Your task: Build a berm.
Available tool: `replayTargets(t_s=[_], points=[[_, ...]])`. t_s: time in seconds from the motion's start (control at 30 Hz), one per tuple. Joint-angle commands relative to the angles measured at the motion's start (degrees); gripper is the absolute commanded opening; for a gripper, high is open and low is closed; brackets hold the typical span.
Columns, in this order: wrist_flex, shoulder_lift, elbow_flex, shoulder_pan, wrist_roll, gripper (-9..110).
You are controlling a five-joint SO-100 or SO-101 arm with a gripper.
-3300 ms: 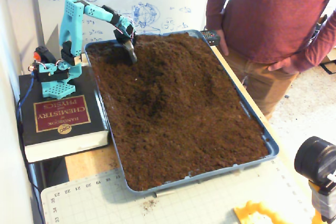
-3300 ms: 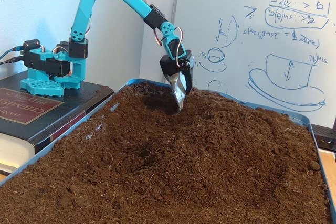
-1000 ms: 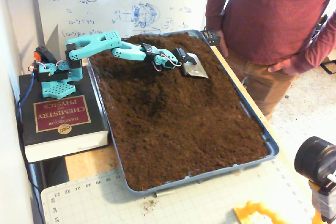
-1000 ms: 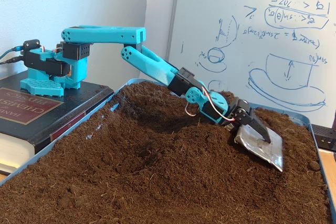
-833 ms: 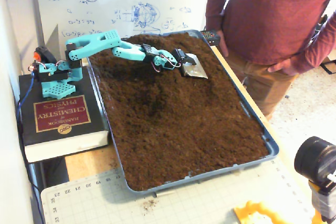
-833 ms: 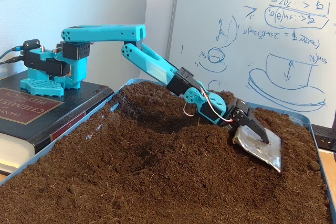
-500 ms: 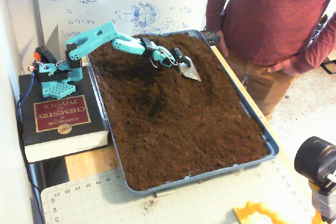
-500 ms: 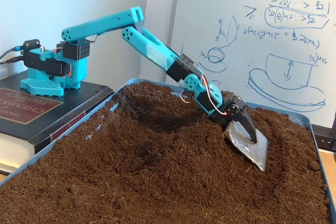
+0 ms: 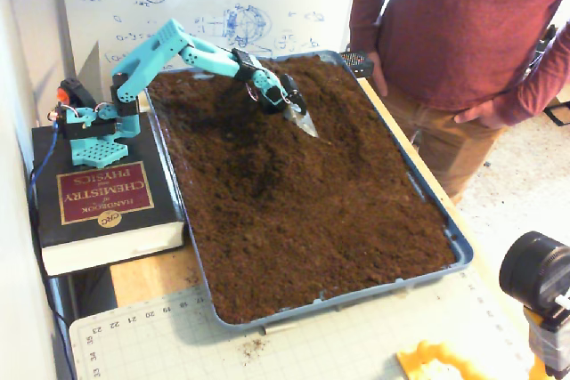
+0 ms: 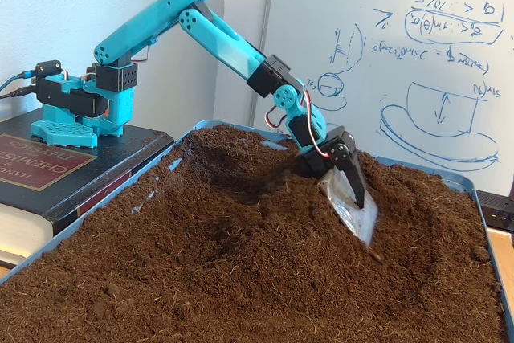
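I am looking at the tray [image 9: 460,254], which is sitting on the tabletop [image 9: 142,280] and brimming with soil, the berm [image 10: 438,198] rising along its far end by the whiteboard [image 10: 401,54]. My arm [image 10: 217,38] is reaching off the book [image 9: 102,202], and the pincer [image 10: 349,194] is carrying a metal scoop [image 9: 303,121] whose edge is touching the berm's slope; I cannot tell how its jaws are standing.
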Motion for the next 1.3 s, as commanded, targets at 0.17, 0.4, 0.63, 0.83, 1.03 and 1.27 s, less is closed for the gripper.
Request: replayTargets(t_s=[0.17,0.4,0.63,0.83,1.03,1.27], points=[[3.08,11.25,13.71,-2.02,-0.09,0],[2.81,14.94,15.21,-2.2,-0.09,0],[2.99,22.59,15.12,-1.49,0.0,0],[3.08,29.71,15.03,0.26,2.37,0],[2.29,32.87,11.16,0.62,8.61,0],[2.2,23.91,-6.42,-2.11,18.37,1]])
